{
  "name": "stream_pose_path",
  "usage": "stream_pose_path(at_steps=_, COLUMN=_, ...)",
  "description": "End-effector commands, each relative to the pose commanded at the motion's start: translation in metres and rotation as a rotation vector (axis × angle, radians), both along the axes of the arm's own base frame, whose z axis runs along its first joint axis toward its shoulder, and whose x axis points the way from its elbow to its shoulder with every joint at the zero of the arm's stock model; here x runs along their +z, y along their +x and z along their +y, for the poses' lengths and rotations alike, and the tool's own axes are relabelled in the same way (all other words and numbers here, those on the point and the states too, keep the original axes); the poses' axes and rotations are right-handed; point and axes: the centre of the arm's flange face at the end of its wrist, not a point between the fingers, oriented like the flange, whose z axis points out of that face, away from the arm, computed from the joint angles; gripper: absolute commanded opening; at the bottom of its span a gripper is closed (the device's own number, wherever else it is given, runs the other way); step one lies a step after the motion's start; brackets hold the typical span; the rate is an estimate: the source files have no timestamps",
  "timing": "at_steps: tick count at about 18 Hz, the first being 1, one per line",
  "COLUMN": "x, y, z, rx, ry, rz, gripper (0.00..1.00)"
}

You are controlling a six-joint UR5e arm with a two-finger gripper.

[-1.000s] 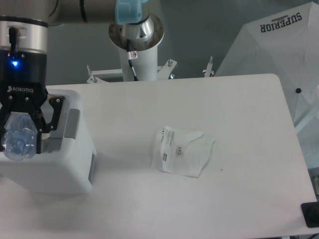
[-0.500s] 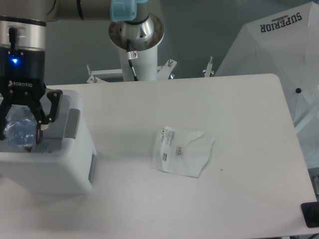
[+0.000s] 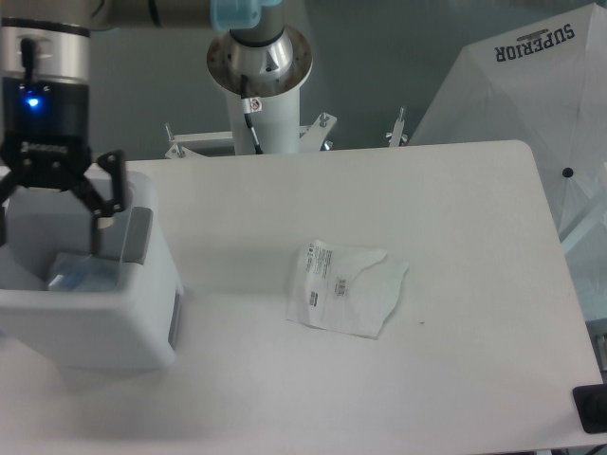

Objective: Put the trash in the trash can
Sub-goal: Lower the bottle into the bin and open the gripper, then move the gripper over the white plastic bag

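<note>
Pincer spread wide above the white boxy plastic bin [image 3: 95, 318] at the left.
The black two-finger gripper [image 3: 47, 223] grips nothing; the clear plastic bottle [image 3: 78, 275] lies in the bin below it. The flat whitish printed pouch [image 3: 343, 288] rests mid-table, well apart; "SUPERIOR" marks the white umbrella [image 3: 517, 81] far right.

Surface: I see a white top [image 3: 455, 199] with rounded corners.
Backdrop: a plain grey wall [image 3: 379, 57] behind it.
Right side: a white umbrella [image 3: 531, 85] printed "SUPERIOR".
Light: even, soft shadows.
</note>
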Motion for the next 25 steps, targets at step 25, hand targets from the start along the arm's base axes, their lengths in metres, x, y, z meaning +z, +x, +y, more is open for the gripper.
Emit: stream_pose_path(at_steps=25, x=-0.298, y=-0.268, z=-0.116, rx=-0.098, ry=-0.482, rz=-0.271, gripper=1.00)
